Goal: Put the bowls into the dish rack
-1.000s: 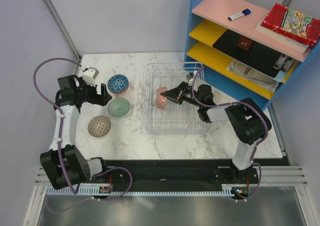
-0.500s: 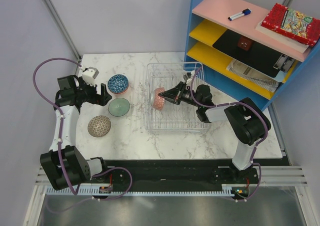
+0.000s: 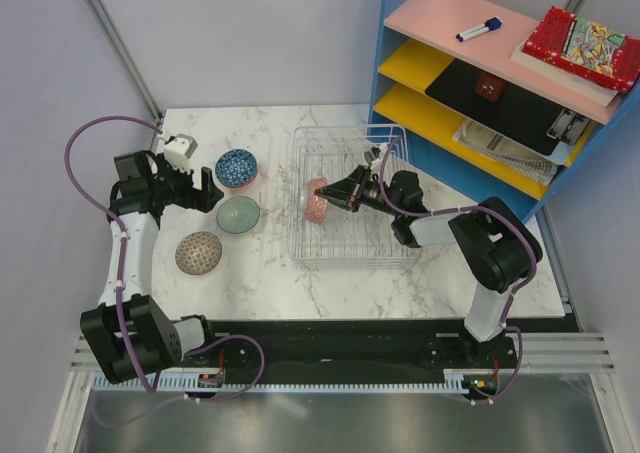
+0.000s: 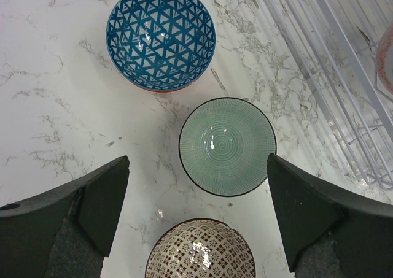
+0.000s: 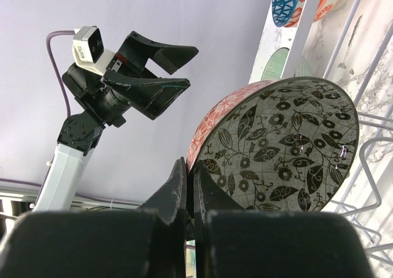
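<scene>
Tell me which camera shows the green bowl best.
Left wrist: the green bowl shows whole from straight above, its ribbed inside clear. Top external shows it small; right wrist catches only a green sliver.

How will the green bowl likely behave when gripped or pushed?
The green bowl looks glazed and glossy, so probably stiff, breakable and slippery. Upright on the smooth marble table, it would likely slide rather than tip.
</scene>
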